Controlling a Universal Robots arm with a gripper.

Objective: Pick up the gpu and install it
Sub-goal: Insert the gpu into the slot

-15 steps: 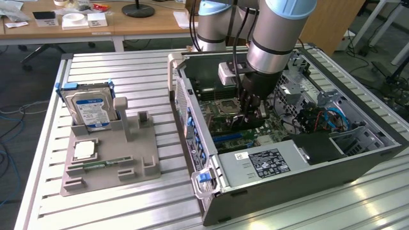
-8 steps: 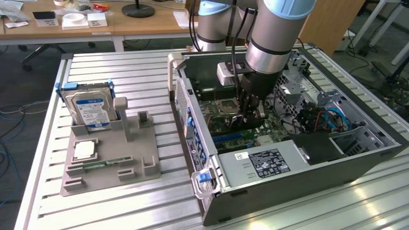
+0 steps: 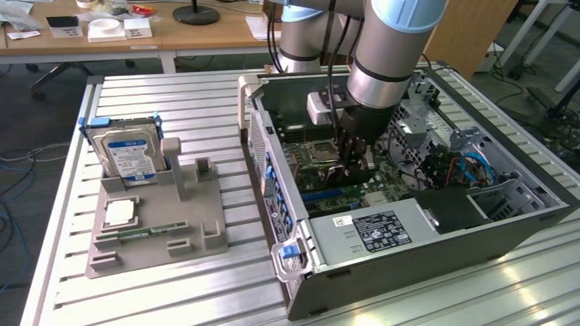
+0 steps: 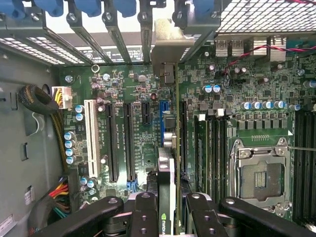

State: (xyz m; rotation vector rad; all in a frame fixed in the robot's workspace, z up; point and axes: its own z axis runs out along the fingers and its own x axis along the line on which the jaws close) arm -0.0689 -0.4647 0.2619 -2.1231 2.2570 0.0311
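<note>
While the jaws grip the gpu (image 4: 167,183) edge-on, it stands over the motherboard (image 4: 148,79).

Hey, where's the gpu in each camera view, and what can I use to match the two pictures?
Exterior view: the gpu hangs in the gripper inside the case, over the motherboard.
Wrist view: the gpu is seen edge-on in the gripper, above the motherboard.
Shared landmark: the CPU socket, beside the gpu in both.

Slatted metal table (image 3: 163,292); wooden desk (image 3: 208,37) behind; dark floor (image 3: 37,115).
</note>
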